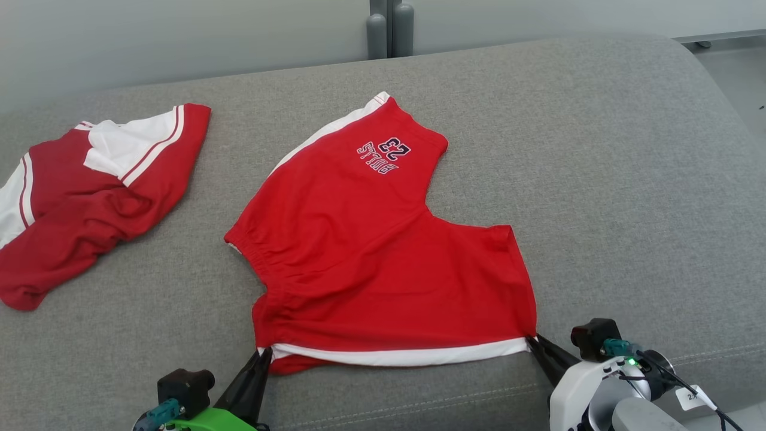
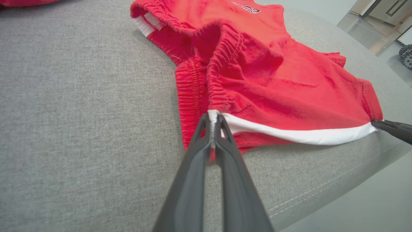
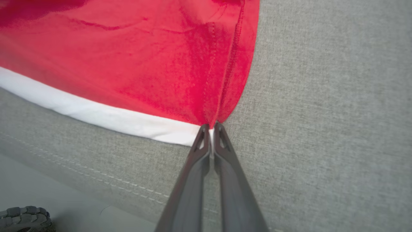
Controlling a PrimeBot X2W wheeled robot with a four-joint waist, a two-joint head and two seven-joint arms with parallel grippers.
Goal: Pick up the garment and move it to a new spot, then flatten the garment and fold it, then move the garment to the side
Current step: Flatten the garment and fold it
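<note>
Red shorts (image 1: 371, 239) with a white side stripe and a "23" print lie spread on the grey cushion (image 1: 598, 179). Their elastic waistband bunches at the left and one leg points away from me. My left gripper (image 1: 265, 354) is shut on the near waistband corner, where the white stripe begins (image 2: 213, 117). At the other end of that stripe my right gripper (image 1: 532, 341) is shut on the hem corner (image 3: 210, 129). The white edge bows slackly between the two grips, low over the cushion's front edge.
A second red and white garment (image 1: 90, 191) lies crumpled at the far left of the cushion. The cushion's stitched front edge (image 3: 96, 180) is just below both grippers, with floor beyond. Bare cushion lies right of the shorts. A wheel (image 3: 22, 219) sits on the floor.
</note>
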